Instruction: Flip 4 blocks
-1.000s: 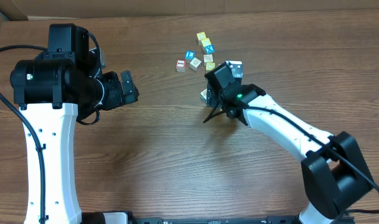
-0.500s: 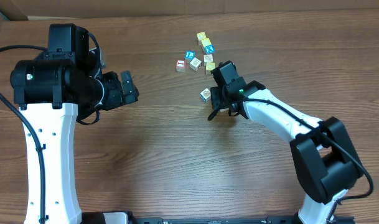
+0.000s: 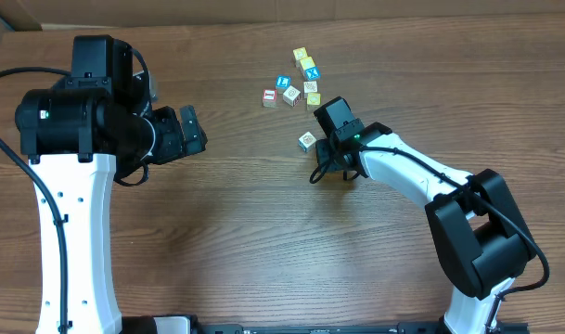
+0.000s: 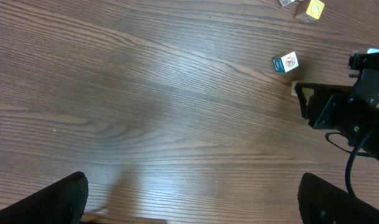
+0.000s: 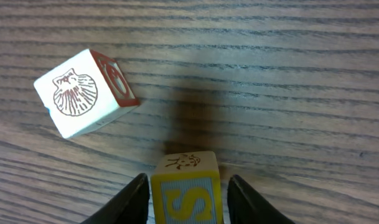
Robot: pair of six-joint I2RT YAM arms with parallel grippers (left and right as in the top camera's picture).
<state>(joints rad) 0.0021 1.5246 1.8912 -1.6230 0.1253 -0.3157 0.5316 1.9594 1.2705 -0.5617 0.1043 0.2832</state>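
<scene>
The right gripper (image 5: 188, 180) stands low over the table (image 3: 263, 232). Its jaws are set narrow around the S block (image 5: 186, 202), a yellow-edged cube whose blue-framed yellow S faces the wrist camera. The fingers (image 5: 134, 202) sit close along both sides, but whether they actually press it cannot be told. From overhead this block is hidden under the right wrist. At about 10 o'clock from it in the wrist view, near but not touching, lies the shell block (image 5: 83, 93), turned askew, with a shell drawing on its white face and a red-lettered side toward 3 o'clock. Overhead it shows at 10 o'clock of the gripper. A loose group of cubes (image 3: 296, 83), the blue X cube (image 3: 311, 73) among them, lies apart at 11 o'clock. The left gripper (image 3: 191, 130) hangs well off at 9 o'clock, its jaws wide apart over bare wood.
</scene>
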